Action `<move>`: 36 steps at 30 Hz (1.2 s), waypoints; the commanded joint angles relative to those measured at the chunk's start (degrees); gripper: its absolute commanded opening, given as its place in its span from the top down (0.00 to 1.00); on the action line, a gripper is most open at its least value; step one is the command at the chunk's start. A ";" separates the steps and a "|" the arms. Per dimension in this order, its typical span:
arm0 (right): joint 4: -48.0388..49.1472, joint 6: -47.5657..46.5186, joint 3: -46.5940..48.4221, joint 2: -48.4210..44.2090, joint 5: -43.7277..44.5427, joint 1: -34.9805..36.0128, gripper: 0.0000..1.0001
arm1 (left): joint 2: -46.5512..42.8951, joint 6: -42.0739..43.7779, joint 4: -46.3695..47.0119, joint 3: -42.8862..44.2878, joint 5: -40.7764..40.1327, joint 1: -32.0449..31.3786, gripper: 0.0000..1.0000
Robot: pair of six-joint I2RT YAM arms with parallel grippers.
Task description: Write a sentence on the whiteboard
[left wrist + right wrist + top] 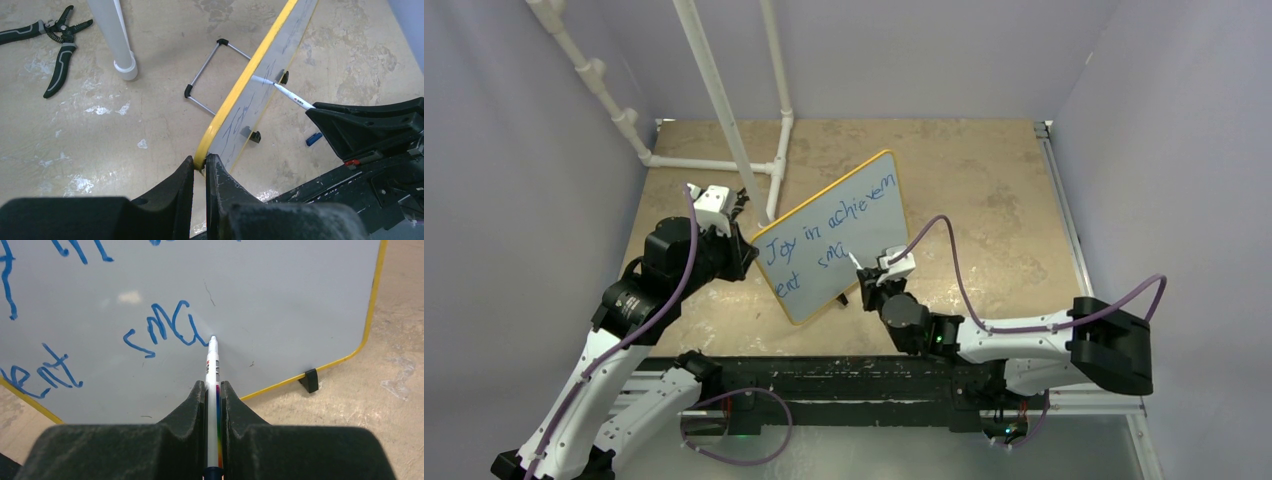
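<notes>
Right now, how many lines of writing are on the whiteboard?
2. The upper line crosses the whiteboard; the lower line sits beneath it, ending at the marker tip. None looks hidden.

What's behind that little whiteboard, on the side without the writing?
A thin wire stand sticks out behind the whiteboard. Farther back a white pipe rises from the table, with pliers lying beyond it. The back face itself is hidden, seen only edge-on.

Pliers point(61, 60) near white pipe point(111, 30)
</notes>
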 commanded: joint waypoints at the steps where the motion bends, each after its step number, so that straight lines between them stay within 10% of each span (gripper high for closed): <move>1: 0.45 -0.86 0.95 -3.94 1.94 -0.61 1.00 | -0.04 -1.12 0.47 1.70 0.07 0.11 1.00; 36: 11.79 -10.50 2.02 -2.53 -7.58 -5.43 1.00 | 0.49 -0.97 0.70 1.70 0.16 0.11 1.00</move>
